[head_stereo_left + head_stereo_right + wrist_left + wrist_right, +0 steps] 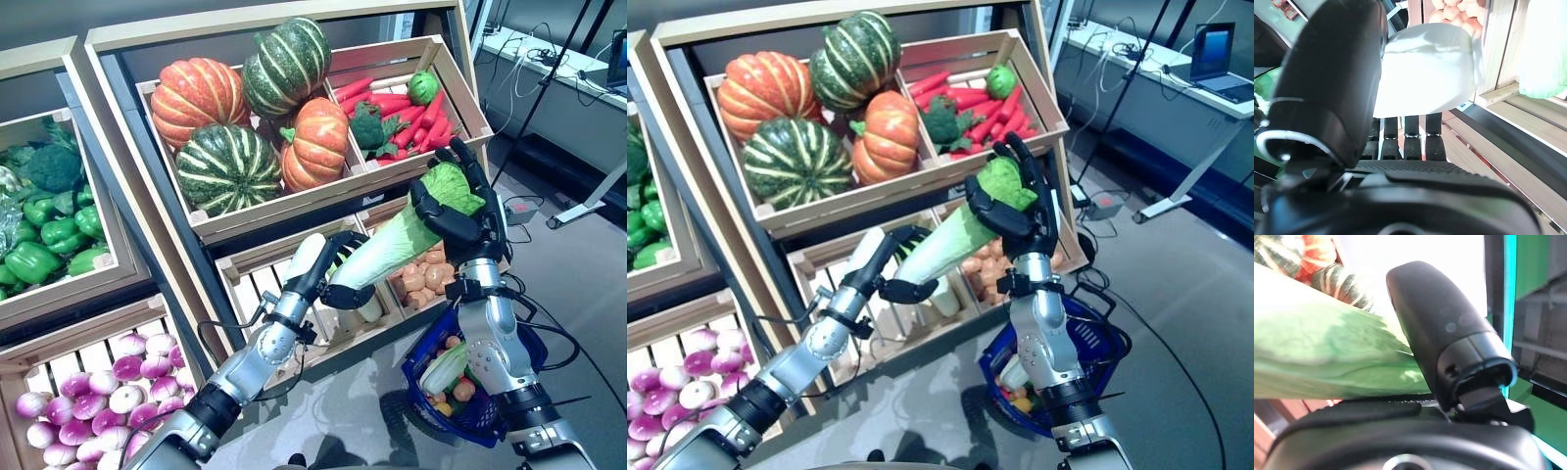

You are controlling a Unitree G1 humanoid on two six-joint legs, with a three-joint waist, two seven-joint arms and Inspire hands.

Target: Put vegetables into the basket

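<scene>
A long cabbage [392,245] with a white stem and a green leafy top is held in the air in front of the stand, between both hands. My left hand [328,279] is curled round its white stem end, which also shows in the left wrist view [1425,73]. My right hand [460,220] is spread open round its leafy top, with the leaves against the palm in the right wrist view [1327,352]. The blue basket [487,419] stands on the floor below my right arm. A pale green vegetable [446,370] and small round orange ones lie in it.
The wooden stand [235,220] of crates rises right behind the hands. A crate of small orange-brown vegetables [423,279] lies under the cabbage. A desk [1176,98] with a laptop and a metal leg [588,201] stand at the back right. Grey floor lies to the right.
</scene>
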